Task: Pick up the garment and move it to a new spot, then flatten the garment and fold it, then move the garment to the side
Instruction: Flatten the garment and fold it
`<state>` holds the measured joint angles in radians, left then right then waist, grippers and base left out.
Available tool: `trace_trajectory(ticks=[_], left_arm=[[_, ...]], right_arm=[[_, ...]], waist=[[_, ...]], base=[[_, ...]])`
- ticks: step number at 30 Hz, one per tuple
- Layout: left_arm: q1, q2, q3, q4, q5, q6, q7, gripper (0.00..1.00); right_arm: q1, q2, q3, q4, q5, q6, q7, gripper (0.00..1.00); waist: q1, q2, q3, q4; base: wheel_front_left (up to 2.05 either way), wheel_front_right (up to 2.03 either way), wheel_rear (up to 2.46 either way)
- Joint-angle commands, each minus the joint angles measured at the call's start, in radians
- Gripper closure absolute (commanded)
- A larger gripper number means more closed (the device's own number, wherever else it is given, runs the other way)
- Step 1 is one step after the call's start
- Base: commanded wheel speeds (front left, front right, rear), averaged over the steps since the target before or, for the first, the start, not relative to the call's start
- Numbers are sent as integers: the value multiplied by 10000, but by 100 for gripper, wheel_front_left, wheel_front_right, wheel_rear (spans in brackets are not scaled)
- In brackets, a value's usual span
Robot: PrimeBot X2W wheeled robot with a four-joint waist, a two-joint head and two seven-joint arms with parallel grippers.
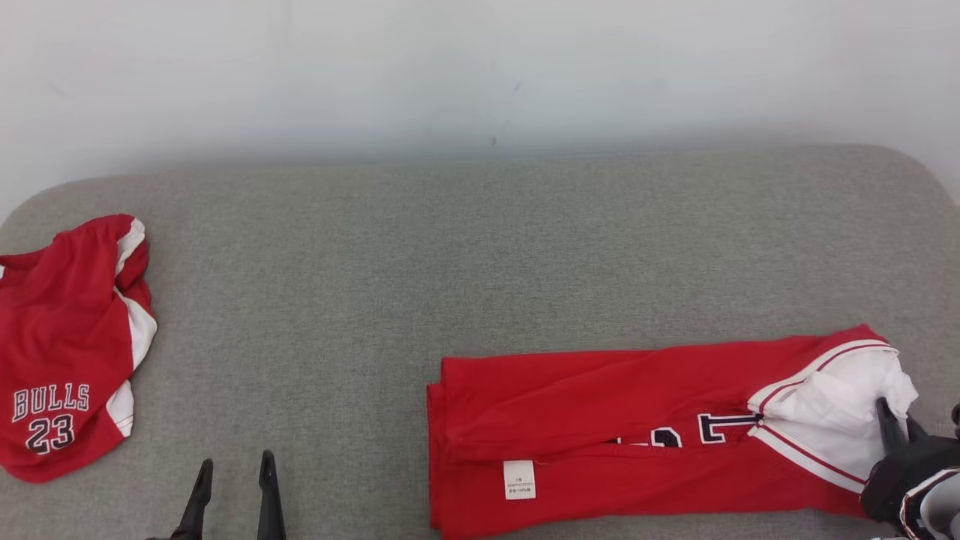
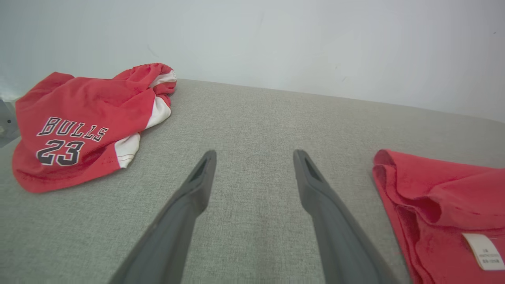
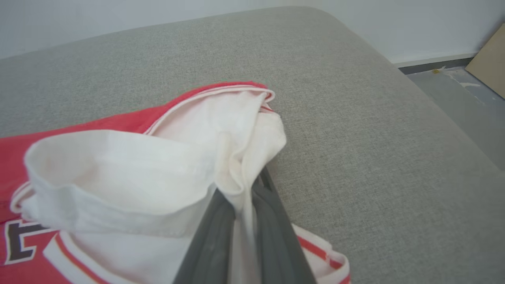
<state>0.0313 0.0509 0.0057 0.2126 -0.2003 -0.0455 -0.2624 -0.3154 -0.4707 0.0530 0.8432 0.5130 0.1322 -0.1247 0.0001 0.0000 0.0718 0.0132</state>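
The garment (image 1: 615, 405) is a red jersey with white trim and a small white label, lying as a long folded strip on the grey cushion at the lower right. Its white end is bunched and lifted slightly at the far right. My right gripper (image 1: 896, 420) is shut on that white fabric; in the right wrist view the cloth (image 3: 118, 165) is pinched between the two dark fingers of the right gripper (image 3: 242, 189). My left gripper (image 1: 235, 469) stands open over bare cushion to the left of the garment's red edge (image 2: 442, 197), holding nothing; the left gripper (image 2: 254, 157) shows wide apart.
A second red garment (image 1: 60, 352) printed BULLS 23 lies crumpled at the far left (image 2: 83, 126). The grey cushion (image 1: 480, 247) backs onto a pale wall. Past its rounded right edge lie the floor (image 3: 465, 98) and a cardboard piece (image 3: 489, 59).
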Motion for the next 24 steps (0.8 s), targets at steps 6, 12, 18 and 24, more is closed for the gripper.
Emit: trace_trajectory(ticks=[6,12,18,24], left_arm=[[289,-9,185,-42,78,34,-35,0],[261,-7,198,-50,68,55,-35,0],[135,-8,130,-40,12,69,-33,0],[64,-9,97,27,-72,14,-35,0]], right_arm=[[-213,120,239,-540,-246,-31,-172,100],[-139,478,931,-2294,-474,-29,37,100],[519,1024,1752,-4724,-417,-29,851,100],[1125,1633,2458,-6686,-668,-29,1767,100]], waist=[[-1,0,-108,-356],[-1,0,-153,-615],[-1,0,-171,-626],[-1,0,-101,-423]], base=[[0,0,0],[0,0,0],[0,0,0],[0,0,0]])
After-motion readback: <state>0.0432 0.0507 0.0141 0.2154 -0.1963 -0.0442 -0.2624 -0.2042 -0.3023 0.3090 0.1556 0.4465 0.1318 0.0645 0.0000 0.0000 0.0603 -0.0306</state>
